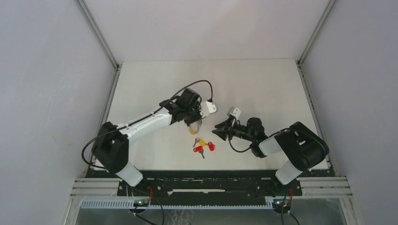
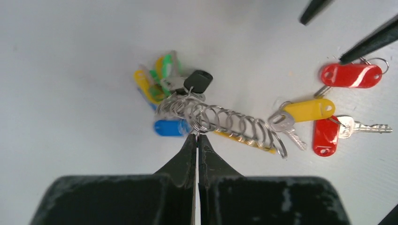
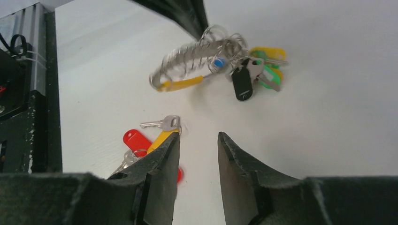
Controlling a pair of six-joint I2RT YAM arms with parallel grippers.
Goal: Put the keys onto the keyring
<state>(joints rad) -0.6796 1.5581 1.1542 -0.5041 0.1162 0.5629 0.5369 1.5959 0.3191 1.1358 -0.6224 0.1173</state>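
Table (image 1: 155, 84): white, matte.
Keys (image 1: 202, 145): two red-tagged, one yellow-tagged, clustered flat at 6 o'clock from centre.
Keyring (image 2: 220, 123): 11 o'clock of keys; table contact unclear.

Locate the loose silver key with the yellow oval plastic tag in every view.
Top external: the silver key with the yellow oval plastic tag lies just below centre, between the arms.
Left wrist: right of centre.
Right wrist: lower left, partly covered by the right gripper.
Shared landmark: the silver metal keyring with coiled rings lies near it.
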